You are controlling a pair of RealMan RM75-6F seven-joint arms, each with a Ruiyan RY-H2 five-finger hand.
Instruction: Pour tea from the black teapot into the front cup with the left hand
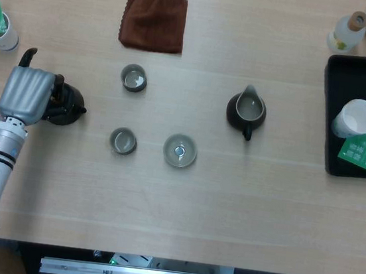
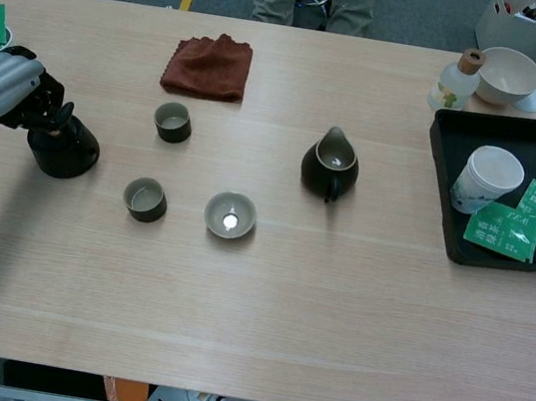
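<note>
My left hand (image 2: 0,90) has its fingers (image 2: 47,112) curled around the handle side of the teapot (image 2: 64,148), which seems to sit on the tabletop (image 2: 262,311) at the far left, well apart from the cups. My right hand is in neither view.

The teapot looks like a small, dark ceramic pot: stiff, glazed and probably slick, and heavier than its size suggests if tea is in it. I judge it breakable, so no knocks against the cups. The handle is the place to hold it, spout (image 1: 79,108) pointing toward the cups, with enough squeeze that it cannot swivel when I tip it.

The front cup (image 2: 145,198) stands to the right of the teapot, nearer the table's front edge; it is small and light, so I would expect a bump from the spout to push it.

Counting what I see: one teapot, two small cups, the second being the rear cup (image 2: 173,122), one shallow bowl (image 2: 231,214) just right of the front cup, one dark pitcher (image 2: 330,162), one brown cloth (image 2: 206,65), one black tray (image 2: 453,178) holding one paper cup (image 2: 483,177) and green tea packets, one bottle (image 2: 454,82), and one white bowl (image 2: 507,75).
</note>
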